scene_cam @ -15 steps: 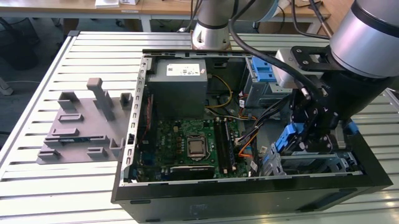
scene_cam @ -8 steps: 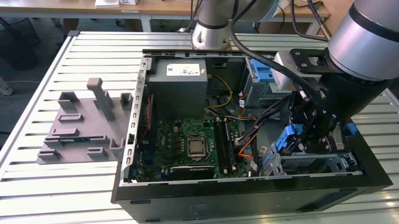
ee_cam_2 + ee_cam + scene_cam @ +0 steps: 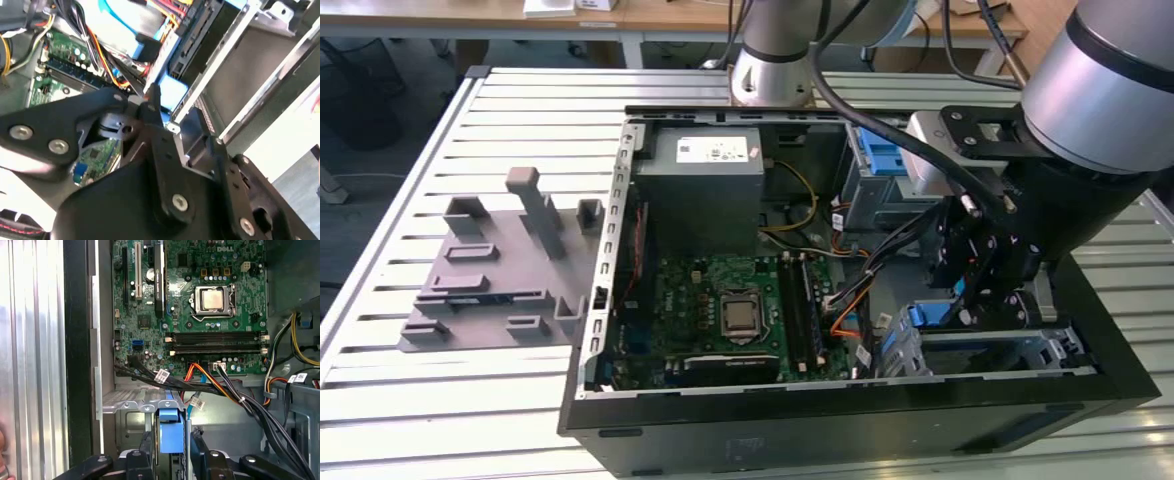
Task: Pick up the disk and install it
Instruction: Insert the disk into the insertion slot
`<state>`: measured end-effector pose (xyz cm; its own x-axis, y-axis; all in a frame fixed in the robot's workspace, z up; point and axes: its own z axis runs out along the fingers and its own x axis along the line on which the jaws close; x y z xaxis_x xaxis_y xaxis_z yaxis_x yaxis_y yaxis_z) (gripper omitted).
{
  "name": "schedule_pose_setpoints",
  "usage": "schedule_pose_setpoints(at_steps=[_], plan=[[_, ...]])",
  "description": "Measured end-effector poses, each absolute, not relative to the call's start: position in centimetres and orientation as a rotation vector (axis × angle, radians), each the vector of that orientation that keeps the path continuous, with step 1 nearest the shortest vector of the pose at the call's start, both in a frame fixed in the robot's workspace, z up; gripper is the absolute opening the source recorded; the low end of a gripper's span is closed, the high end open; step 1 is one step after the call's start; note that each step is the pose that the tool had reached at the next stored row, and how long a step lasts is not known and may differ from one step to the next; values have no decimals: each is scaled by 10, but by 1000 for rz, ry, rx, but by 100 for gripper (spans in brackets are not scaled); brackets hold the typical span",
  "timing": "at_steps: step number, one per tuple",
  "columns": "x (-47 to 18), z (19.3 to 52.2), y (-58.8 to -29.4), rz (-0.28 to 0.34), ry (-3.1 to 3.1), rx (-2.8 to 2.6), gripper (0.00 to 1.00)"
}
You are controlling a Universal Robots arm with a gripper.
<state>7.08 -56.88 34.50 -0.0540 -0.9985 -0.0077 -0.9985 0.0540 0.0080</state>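
Observation:
In the first wrist view the disk (image 3: 170, 429) is seen edge-on, its blue bracket upright between my two black fingers (image 3: 146, 446). My gripper (image 3: 171, 441) is shut on it, just over the grey metal drive cage (image 3: 131, 404) at the case's front corner. In the exterior view the gripper (image 3: 981, 300) hangs inside the open computer case at the exterior view's right, with a blue piece of the disk (image 3: 927, 315) beside it above the cage (image 3: 1014, 352). The second wrist view shows the blue bracket (image 3: 172, 92) against the cage rails. Most of the disk's body is hidden.
The green motherboard (image 3: 720, 310) lies in the case's middle, and the grey power supply box (image 3: 707, 175) sits behind it. Orange and black cables (image 3: 220, 385) run close past the cage. A grey fixture (image 3: 494, 270) lies on the slatted table at the exterior view's left.

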Motion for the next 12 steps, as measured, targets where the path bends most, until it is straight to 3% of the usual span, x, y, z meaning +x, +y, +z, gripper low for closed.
schedule_pose_setpoints(at_steps=[3, 4, 7, 10, 12], plan=[[71, 345, -569, 17, 2281, -2161, 42], [71, 345, -569, 17, 2281, -2161, 36], [71, 345, -569, 17, 2281, -2161, 30], [71, 345, -569, 17, 2281, -2161, 12], [71, 345, -569, 17, 2281, -2161, 11]])
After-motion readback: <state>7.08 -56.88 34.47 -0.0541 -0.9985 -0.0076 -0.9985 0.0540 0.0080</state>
